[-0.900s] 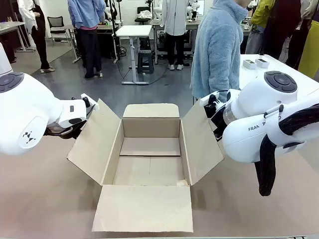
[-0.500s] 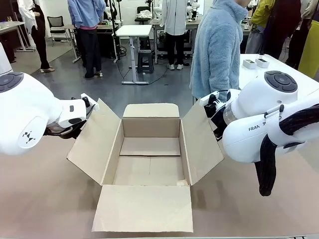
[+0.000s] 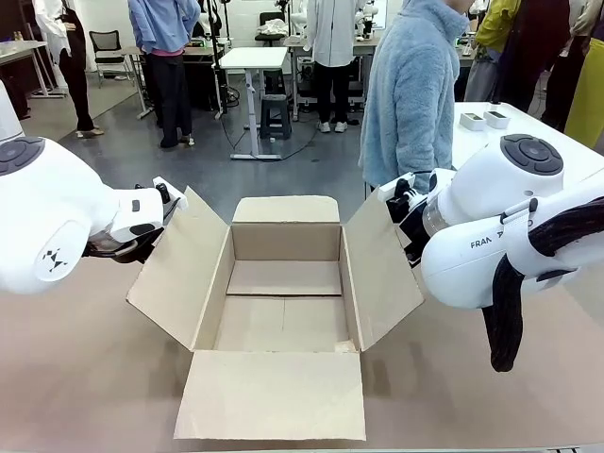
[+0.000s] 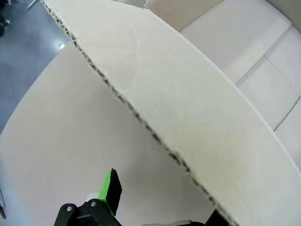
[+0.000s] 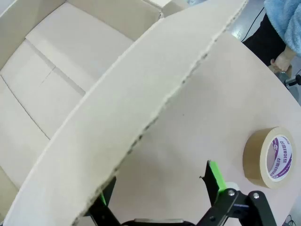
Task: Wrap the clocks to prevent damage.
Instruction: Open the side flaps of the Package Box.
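Note:
The clocks are out of view. An open, empty cardboard box (image 3: 286, 242) sits mid-table with all its flaps spread. My left gripper (image 3: 162, 198) is at the outer side of the box's left flap (image 3: 179, 269). In the left wrist view the left gripper (image 4: 162, 209) is open, one green-padded finger (image 4: 111, 190) standing clear of the flap edge (image 4: 155, 141). My right gripper (image 3: 401, 200) is at the right flap (image 3: 382, 269). Seen from the right wrist, the right gripper (image 5: 160, 193) is open, its fingers wide apart on the outer side of the flap.
A brown tape roll (image 5: 270, 157) lies flat on the table to the right of the box, near my right gripper. A person in a light blue fleece (image 3: 411, 94) stands at the far side, a hand (image 5: 282, 59) hanging by the table edge. The front flap (image 3: 274, 392) lies flat toward me.

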Available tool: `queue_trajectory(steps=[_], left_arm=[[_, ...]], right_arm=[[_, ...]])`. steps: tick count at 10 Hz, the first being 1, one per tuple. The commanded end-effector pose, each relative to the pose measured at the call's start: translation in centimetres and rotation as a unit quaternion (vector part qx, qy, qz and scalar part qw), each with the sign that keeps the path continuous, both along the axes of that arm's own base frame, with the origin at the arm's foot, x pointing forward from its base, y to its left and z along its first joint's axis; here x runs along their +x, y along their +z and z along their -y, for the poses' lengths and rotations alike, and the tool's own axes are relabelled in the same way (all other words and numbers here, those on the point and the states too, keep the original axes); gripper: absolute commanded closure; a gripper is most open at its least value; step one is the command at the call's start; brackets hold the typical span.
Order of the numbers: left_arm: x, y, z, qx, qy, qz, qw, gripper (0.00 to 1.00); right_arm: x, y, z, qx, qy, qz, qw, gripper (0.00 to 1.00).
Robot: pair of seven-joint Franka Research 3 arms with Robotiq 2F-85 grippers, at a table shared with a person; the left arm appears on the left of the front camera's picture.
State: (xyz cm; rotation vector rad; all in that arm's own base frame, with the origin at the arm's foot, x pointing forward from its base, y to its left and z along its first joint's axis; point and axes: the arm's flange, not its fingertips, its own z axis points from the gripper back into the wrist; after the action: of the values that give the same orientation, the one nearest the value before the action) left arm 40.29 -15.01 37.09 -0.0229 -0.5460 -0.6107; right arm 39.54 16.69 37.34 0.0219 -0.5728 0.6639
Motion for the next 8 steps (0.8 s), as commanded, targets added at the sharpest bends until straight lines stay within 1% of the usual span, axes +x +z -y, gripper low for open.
queue_trajectory(steps=[1,4,5,6,7,8], left_arm=[[0.0,0.1,0.0,0.0,0.0,0.001,1.0,0.0],[0.0,0.0,0.0,0.0,0.0,0.0,1.0,0.0],[0.3,0.2,-1.9,0.024,0.006,-0.028,0.999,0.0],[-0.2,1.5,-4.5,0.038,0.019,-0.04,0.998,0.0],[0.1,3.6,-6.3,0.033,0.029,-0.043,0.998,0.0],[-0.2,6.2,-7.2,0.027,0.036,-0.04,0.998,0.0]], right_arm=[[0.0,0.0,0.0,0.0,0.0,0.0,1.0,0.0],[0.0,0.0,0.0,0.0,0.0,0.0,1.0,0.0],[0.3,0.5,1.4,-0.009,0.005,-0.007,1.0,0.0],[0.4,1.3,3.6,-0.015,0.005,-0.028,0.999,0.0],[0.6,2.9,5.3,-0.013,-0.011,-0.041,0.999,0.0],[0.4,5.1,6.1,-0.014,-0.013,-0.038,0.999,0.0]])
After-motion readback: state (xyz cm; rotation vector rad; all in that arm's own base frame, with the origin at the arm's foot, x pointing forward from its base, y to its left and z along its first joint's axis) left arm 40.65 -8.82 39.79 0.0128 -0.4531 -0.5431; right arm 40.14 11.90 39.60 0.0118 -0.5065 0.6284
